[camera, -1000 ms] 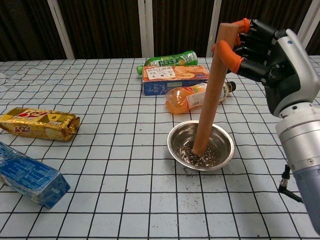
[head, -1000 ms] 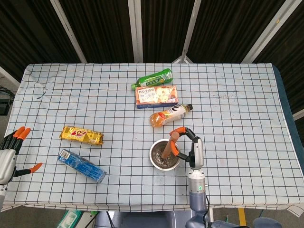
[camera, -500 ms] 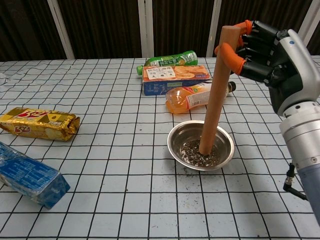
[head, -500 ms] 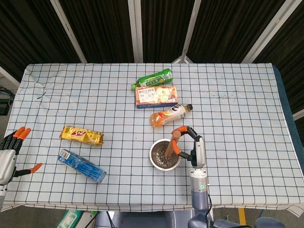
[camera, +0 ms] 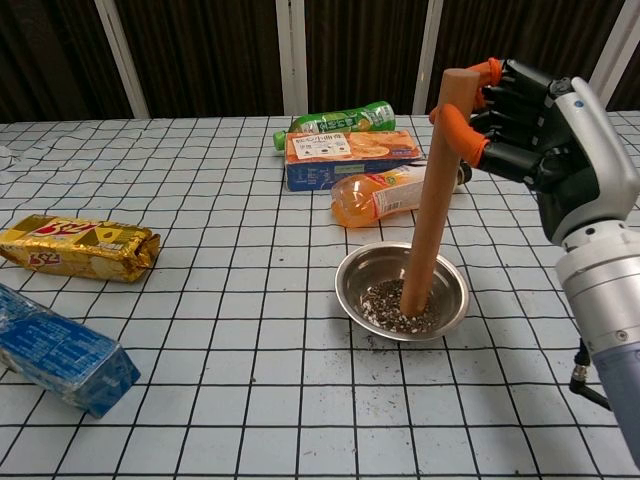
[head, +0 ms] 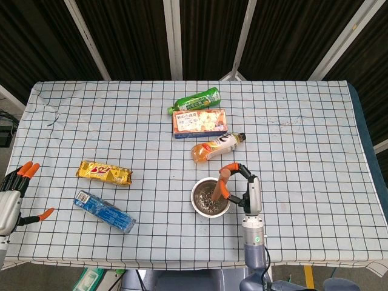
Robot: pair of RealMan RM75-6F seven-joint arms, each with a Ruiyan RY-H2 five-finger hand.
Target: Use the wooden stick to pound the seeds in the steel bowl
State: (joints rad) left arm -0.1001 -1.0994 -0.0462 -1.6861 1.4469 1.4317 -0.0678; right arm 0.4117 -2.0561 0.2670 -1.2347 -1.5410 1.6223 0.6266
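Observation:
My right hand point(camera: 520, 130) point(head: 239, 182) grips the top of the wooden stick point(camera: 436, 195) point(head: 222, 183), which stands nearly upright. Its lower end rests among the dark seeds point(camera: 395, 306) in the steel bowl point(camera: 352, 275) point(head: 199, 205), right of the bowl's centre. A few seeds lie spilled on the cloth in front of the bowl. My left hand point(head: 13, 197) hangs open, fingers spread, off the table's front left corner, far from the bowl; only the head view shows it.
Behind the bowl lie an orange drink bottle point(camera: 380, 195), a biscuit box point(camera: 350, 157) and a green bottle point(camera: 335, 121). A yellow snack pack point(camera: 75, 247) and a blue pack point(camera: 55, 350) lie at the left. The checkered tablecloth point(camera: 220, 400) covers the table.
The stick's top has dropped a little and its lower end has shifted right in the bowl, standing more upright. The right hand moved with it. The left hand has not moved.

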